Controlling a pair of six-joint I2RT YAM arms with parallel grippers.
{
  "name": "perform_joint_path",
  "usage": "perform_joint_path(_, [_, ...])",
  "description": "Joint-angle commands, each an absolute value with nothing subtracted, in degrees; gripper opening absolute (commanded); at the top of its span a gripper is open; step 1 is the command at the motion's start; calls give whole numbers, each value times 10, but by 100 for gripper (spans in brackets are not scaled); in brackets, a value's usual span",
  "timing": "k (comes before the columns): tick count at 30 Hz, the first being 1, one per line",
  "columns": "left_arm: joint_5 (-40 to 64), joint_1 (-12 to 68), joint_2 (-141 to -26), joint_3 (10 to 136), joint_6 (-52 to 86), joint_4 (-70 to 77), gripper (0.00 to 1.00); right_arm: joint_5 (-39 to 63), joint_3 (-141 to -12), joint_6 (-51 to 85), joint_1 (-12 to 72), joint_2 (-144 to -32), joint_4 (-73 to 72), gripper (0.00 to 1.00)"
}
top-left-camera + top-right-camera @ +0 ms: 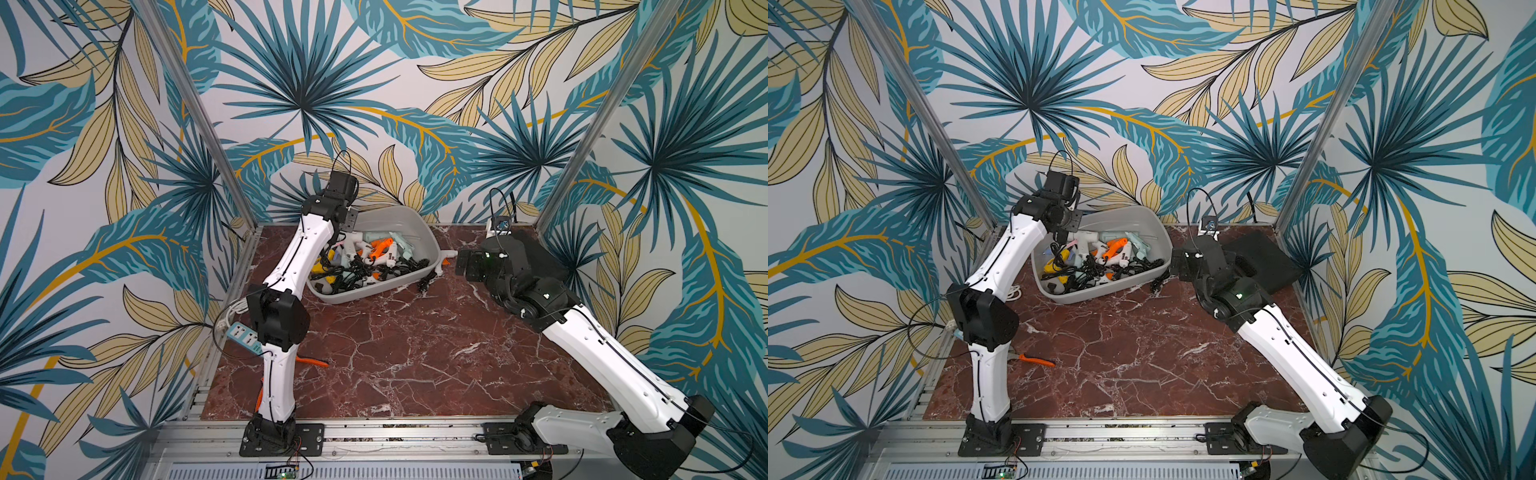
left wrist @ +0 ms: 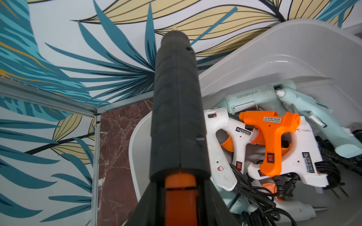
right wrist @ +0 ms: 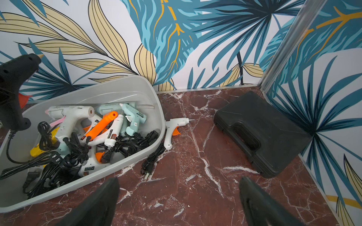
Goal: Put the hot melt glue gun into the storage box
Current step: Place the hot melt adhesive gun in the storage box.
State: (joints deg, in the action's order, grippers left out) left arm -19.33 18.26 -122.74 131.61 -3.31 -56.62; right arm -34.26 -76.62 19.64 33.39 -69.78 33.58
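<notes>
Left tool (image 2: 180,211): clamped on black hot melt glue gun (image 2: 176,107).
Storage box (image 2: 274,54): just below left tool, holding other glue guns (image 2: 270,137).
Right tool (image 3: 179,181): jaws apart; white glue gun (image 3: 174,127) ahead on table (image 3: 195,166).

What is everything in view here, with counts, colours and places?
light grey plastic storage box: one, grey, back of the table, left of centre
piled glue guns: several, white, mint, orange and yellow, inside the box with black cords; exact count unclear
black hot melt glue gun with orange trigger: one, held above the box's edge
white glue gun with orange trigger: one, on the table just outside the box
black cord bundle: one, on the table beside the box
black hard plastic case: one, back right corner
orange-handled hand tool: one, by the left arm
blue-green power strip: one, on the table's left edge
red-brown marble-pattern table: one
left gripper: jaws shut on the black gun
right gripper: jaws open, empty, beside the box
</notes>
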Motion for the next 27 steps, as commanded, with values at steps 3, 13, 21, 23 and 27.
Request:
perform_joint_path(3, [-250,216,-1273,1361,-67,-551,0,-338,-774,213,330,-703,352,100])
perform_joint_path(13, [-292,271,-1343,1349,-145,-413,0,-318,-772,217,329,-705,352,99])
perform_joint_path(21, [-345,293,-1415,1354,-243,-353,14,-307,-766,225,328,-704,351,99])
perform_joint_path(23, [-364,298,-1424,1343,-273,-333,14,-305,-765,227,329,-706,352,99])
perform_joint_path(27, [-372,301,-1438,1335,-297,-313,14,-298,-767,229,328,-711,351,99])
